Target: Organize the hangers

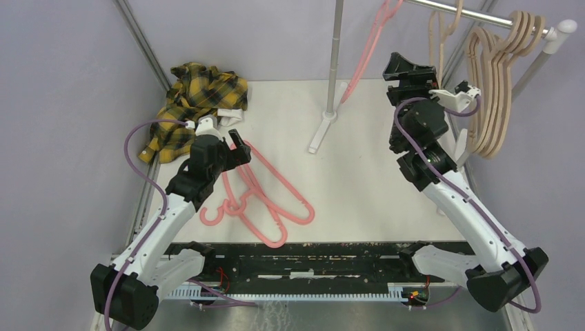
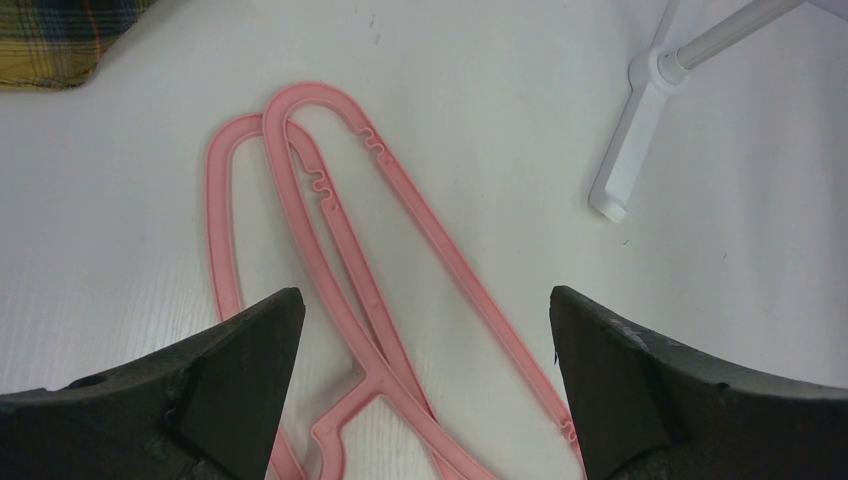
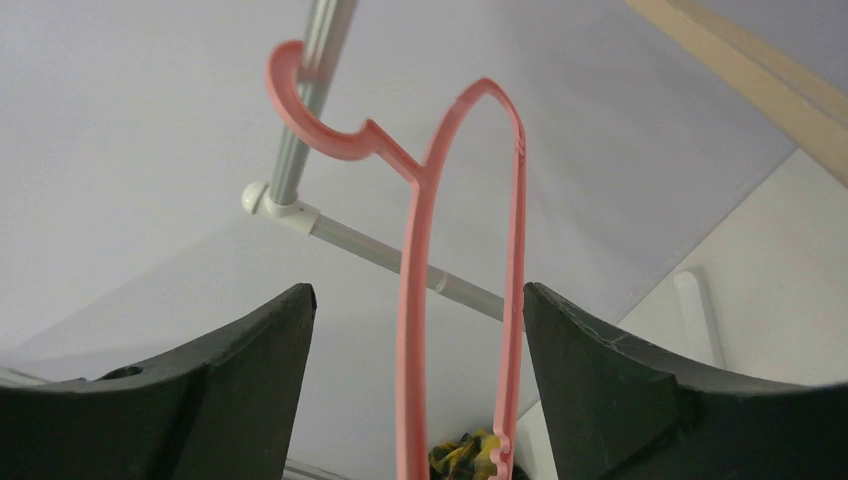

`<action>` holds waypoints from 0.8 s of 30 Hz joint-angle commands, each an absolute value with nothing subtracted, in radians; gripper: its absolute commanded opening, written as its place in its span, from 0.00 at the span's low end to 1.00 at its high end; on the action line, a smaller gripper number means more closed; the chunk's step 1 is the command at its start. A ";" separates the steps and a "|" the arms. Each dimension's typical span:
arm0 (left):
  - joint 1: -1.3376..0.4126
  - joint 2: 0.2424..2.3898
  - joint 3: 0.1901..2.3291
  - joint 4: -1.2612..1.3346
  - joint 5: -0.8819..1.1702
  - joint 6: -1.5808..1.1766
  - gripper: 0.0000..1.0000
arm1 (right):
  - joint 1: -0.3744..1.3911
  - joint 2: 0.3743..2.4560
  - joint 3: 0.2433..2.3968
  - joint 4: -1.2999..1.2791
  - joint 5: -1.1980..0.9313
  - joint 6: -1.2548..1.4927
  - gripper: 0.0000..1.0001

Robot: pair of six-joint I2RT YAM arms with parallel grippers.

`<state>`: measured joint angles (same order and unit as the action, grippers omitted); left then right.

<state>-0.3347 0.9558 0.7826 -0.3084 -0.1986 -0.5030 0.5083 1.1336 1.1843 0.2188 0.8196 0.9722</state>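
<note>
Two pink hangers (image 1: 265, 200) lie overlapped on the white table; they also show in the left wrist view (image 2: 340, 230). My left gripper (image 1: 238, 148) hovers over them, open and empty (image 2: 425, 300), its jaws straddling the hangers without touching. A third pink hanger (image 1: 364, 55) hangs near the rack's upright pole. My right gripper (image 1: 403, 69) is raised beside it, open (image 3: 418, 290); that hanger (image 3: 410, 300) hangs beyond the fingertips, untouched. Several beige hangers (image 1: 491, 96) hang on the rail (image 1: 483, 17) at the right.
A yellow plaid shirt (image 1: 193, 103) lies crumpled at the back left of the table, and shows in the left wrist view (image 2: 50, 40). The rack's white foot (image 1: 323, 127) stands at the table's back middle (image 2: 625, 170). A beige hanger edge (image 3: 760, 70) crosses the right wrist view.
</note>
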 commanded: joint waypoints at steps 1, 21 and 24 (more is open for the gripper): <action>-0.330 0.943 0.778 -0.300 -0.199 -0.456 0.99 | 0.506 1.031 1.261 0.178 0.758 0.826 0.87; -0.328 1.013 0.783 -0.336 -0.276 -0.509 0.99 | 0.705 1.410 1.651 -0.420 -0.139 0.318 0.82; -0.320 1.018 0.788 -0.354 -0.311 -0.522 0.99 | 0.776 1.463 1.560 -0.437 -0.135 0.288 0.81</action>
<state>-0.3325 1.0161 0.7780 -0.3443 -0.2493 -0.5041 0.6975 1.4158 1.6455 -0.3210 -0.0662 0.3813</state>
